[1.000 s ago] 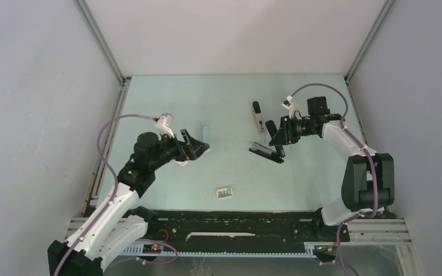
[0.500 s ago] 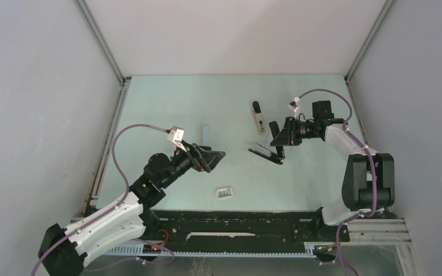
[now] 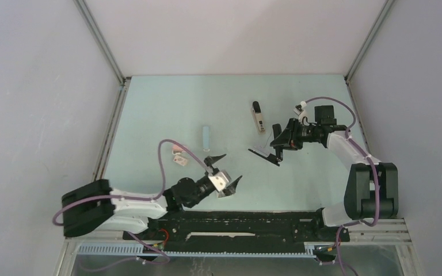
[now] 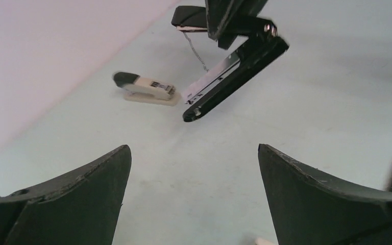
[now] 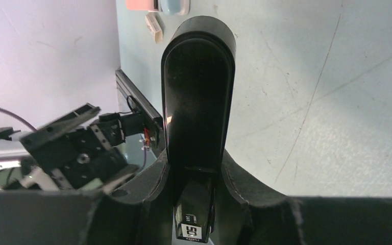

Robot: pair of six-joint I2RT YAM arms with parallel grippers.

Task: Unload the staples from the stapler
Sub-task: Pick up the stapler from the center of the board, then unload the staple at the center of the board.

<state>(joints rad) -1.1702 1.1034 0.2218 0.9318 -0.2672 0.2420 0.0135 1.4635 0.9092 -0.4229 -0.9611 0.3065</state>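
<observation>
My right gripper [image 3: 277,144] [image 5: 196,176] is shut on the upper arm of a black stapler [image 3: 263,153] [image 5: 198,92]. The stapler hangs open and tilted well above the table. From the left wrist its silver magazine rail [image 4: 212,79] lies exposed, with a thin spring [image 4: 196,48] trailing above it. The staples are hidden; I cannot make out any in the rail. My left gripper [image 3: 231,168] [image 4: 194,148] is near the table's front edge, open and empty, pointing at the black stapler from a short distance.
A beige stapler [image 3: 257,118] [image 4: 145,88] lies beyond the black one. A light blue bar [image 3: 206,137] and a small pink block [image 3: 178,158] lie at mid-left. A pale bit [image 4: 258,240] peeks in below my left fingers. The black rail [image 3: 236,221] marks the near edge.
My left arm has dropped and swung toward the near edge, with its gripper now over where a small white piece lay. The right gripper has shifted slightly right with the black stapler.
</observation>
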